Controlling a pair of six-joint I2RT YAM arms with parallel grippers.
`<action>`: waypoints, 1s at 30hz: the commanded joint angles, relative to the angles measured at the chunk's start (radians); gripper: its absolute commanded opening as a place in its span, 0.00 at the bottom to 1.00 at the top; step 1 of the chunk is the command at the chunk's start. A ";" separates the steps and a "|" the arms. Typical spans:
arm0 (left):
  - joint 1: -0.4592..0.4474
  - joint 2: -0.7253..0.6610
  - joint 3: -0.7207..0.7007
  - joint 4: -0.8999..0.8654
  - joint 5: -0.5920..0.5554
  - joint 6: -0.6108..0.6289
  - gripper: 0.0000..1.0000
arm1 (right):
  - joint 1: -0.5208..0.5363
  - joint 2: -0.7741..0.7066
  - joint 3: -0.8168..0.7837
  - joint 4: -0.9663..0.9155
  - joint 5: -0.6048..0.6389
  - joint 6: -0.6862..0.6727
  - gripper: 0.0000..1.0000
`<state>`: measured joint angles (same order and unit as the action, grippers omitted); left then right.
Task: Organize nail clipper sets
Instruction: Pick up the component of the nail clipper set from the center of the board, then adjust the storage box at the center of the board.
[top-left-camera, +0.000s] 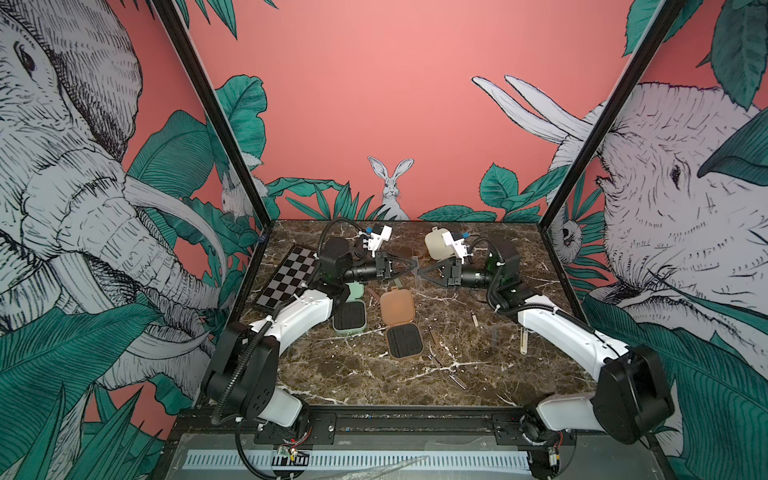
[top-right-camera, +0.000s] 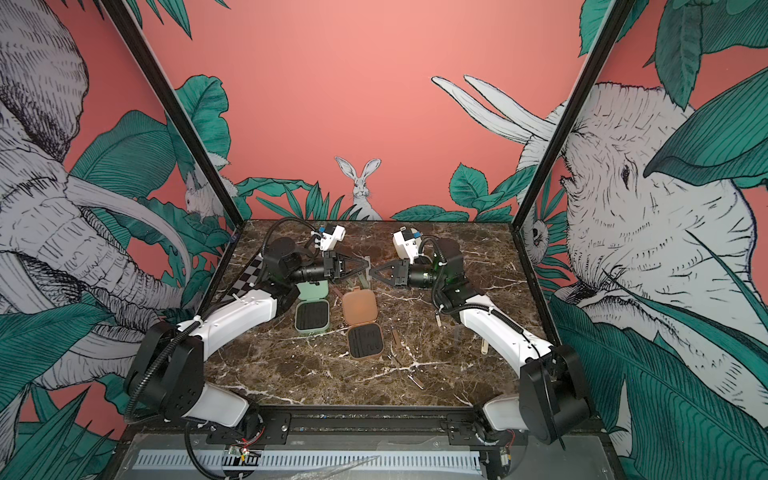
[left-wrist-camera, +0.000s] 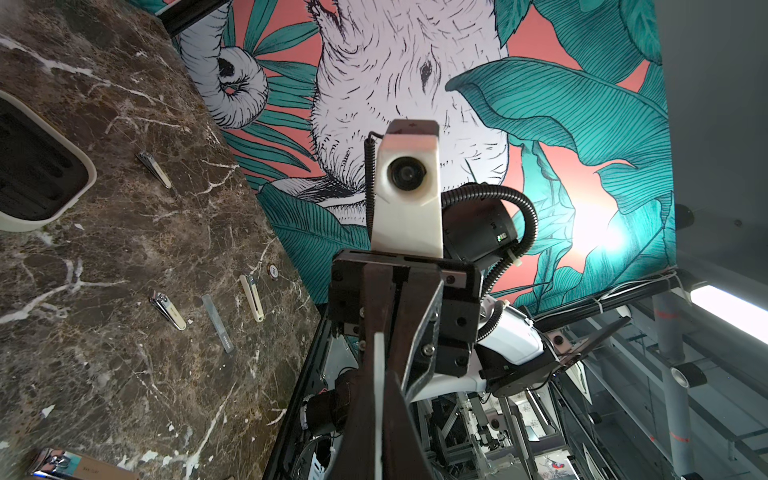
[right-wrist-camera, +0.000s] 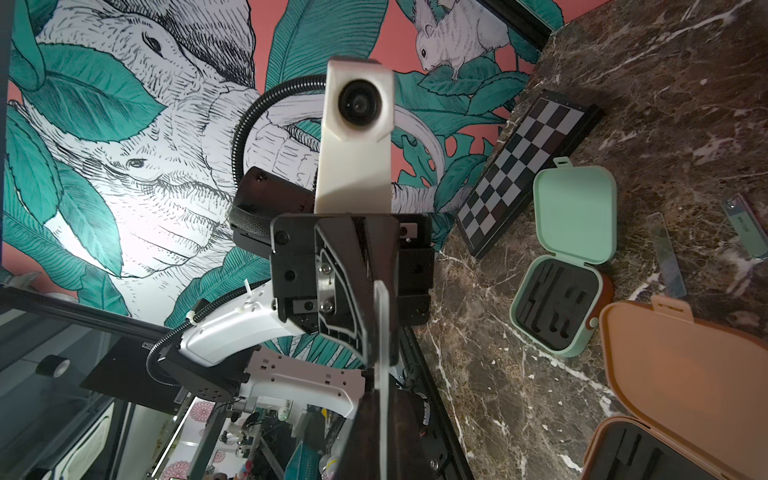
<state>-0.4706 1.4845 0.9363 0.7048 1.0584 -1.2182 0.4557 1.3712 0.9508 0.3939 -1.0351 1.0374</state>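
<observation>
My left gripper (top-left-camera: 414, 266) (left-wrist-camera: 379, 386) and right gripper (top-left-camera: 419, 272) (right-wrist-camera: 380, 399) meet tip to tip above the back middle of the table. Both are shut on one thin pale strip-like tool (left-wrist-camera: 378, 357) (right-wrist-camera: 380, 316), seen edge-on. Below them the mint green case (top-left-camera: 349, 309) (right-wrist-camera: 565, 266) and the brown case (top-left-camera: 401, 324) (right-wrist-camera: 681, 374) lie open, their black inserts bare. The cream case (top-left-camera: 434, 245) (left-wrist-camera: 62, 208) sits at the back right, partly hidden behind the right wrist.
A black-and-grey checkerboard (top-left-camera: 291, 276) lies at the back left. Cream tools (left-wrist-camera: 168, 309) (top-left-camera: 523, 340) and a clear file (left-wrist-camera: 218, 324) are scattered at the right. Brown tools (top-left-camera: 434, 334) lie beside the brown case. A green clipper (right-wrist-camera: 744, 224) lies by the brown case.
</observation>
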 joint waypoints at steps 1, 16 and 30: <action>-0.003 -0.025 0.025 -0.017 0.021 0.011 0.01 | 0.000 0.003 0.008 0.118 -0.028 0.041 0.03; 0.196 -0.167 0.250 -1.217 -0.377 0.859 0.52 | 0.016 -0.111 0.036 -0.593 0.236 -0.385 0.00; 0.016 0.170 0.448 -1.502 -0.752 1.314 0.50 | 0.075 -0.092 0.006 -0.870 0.501 -0.528 0.00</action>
<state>-0.4583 1.6691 1.3315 -0.7170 0.3470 -0.0189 0.5064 1.2697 0.9550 -0.4374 -0.5785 0.5522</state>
